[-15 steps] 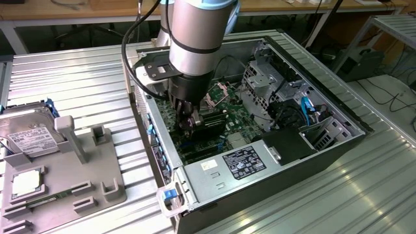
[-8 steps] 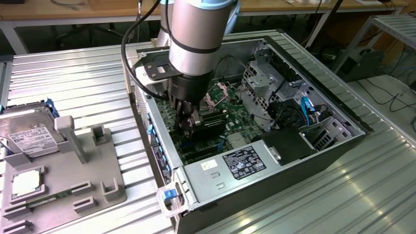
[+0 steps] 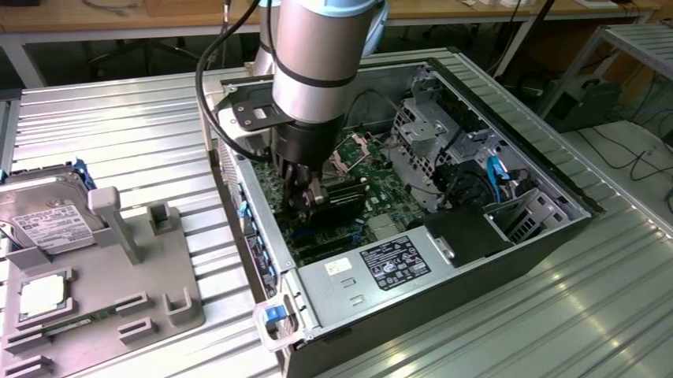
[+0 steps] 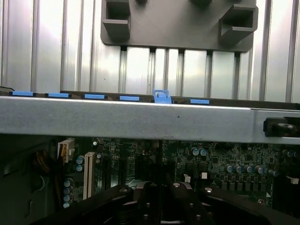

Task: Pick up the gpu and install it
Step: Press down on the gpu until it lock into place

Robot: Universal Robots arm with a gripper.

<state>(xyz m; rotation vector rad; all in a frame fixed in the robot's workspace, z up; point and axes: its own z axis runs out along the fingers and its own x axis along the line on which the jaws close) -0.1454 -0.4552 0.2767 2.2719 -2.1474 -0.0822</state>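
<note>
Inside the steel case (image 3: 547, 228), fingers (image 3: 305, 193) clench the flat dark gpu (image 3: 339, 198).

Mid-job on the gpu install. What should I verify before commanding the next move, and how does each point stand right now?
1. Gripper inside the open computer case, low over the motherboard: ok.
2. gpu at the gripper, dark card close over the board: ok.
3. gpu fully seated in its slot: cannot tell, the arm hides the contact.
4. Blue cable apart from the gripper, toward the exterior view's right: ok.
5. Hard drive resting on the grey fixture outside the case, away from the arm: ok.
</note>
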